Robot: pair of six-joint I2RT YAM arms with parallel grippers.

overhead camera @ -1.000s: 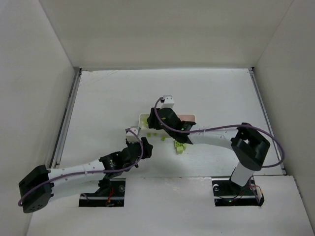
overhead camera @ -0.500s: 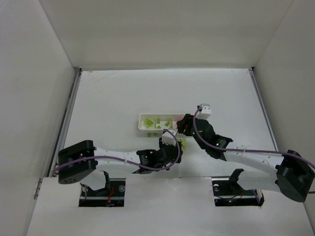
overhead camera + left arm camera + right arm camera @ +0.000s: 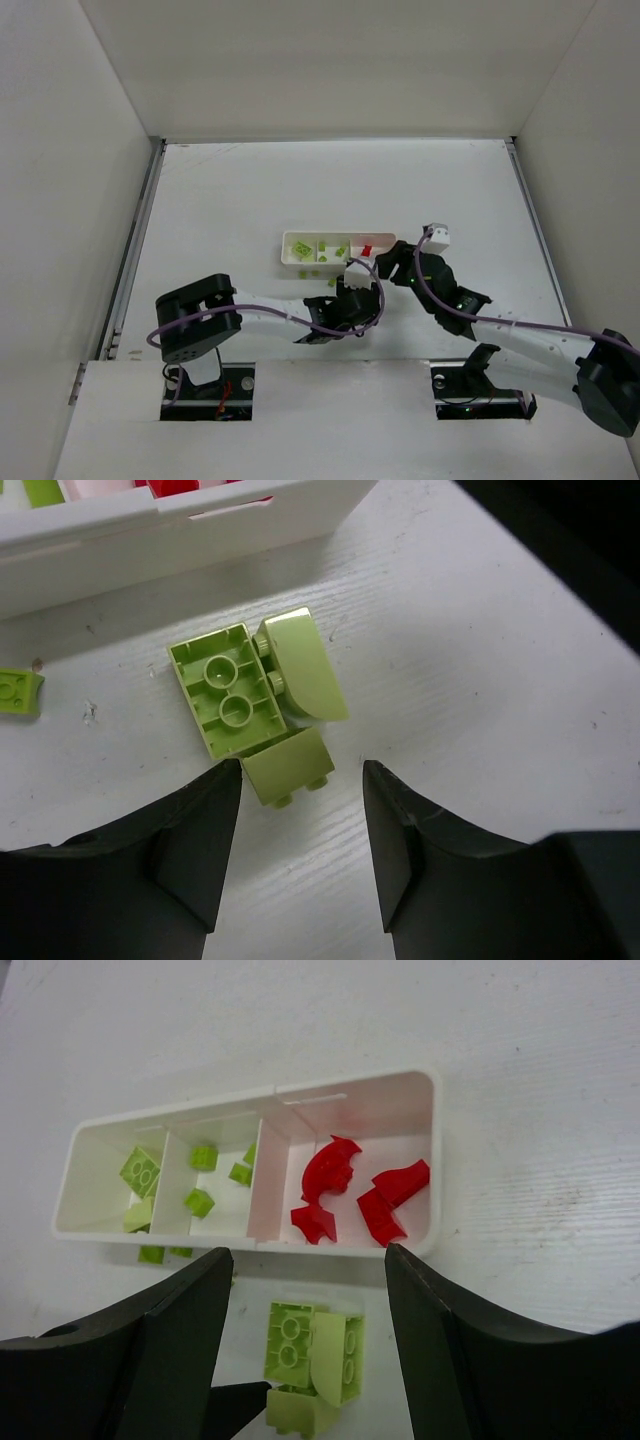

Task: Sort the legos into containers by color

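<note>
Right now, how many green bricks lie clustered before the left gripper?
3, touching, on the table beside the tray: an upside-down brick, a curved one, a small one nearest the left gripper. None looks hidden.

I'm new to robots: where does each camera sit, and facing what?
Top external: fixed above, behind both arms; looks down on the white table.
Left wrist: on left arm; faces lime green plastic bricks beyond the open left tool.
Right wrist: on right arm; faces long white three-compartment tray past the open right tool.
Shared: both wrists see those bricks.
</note>
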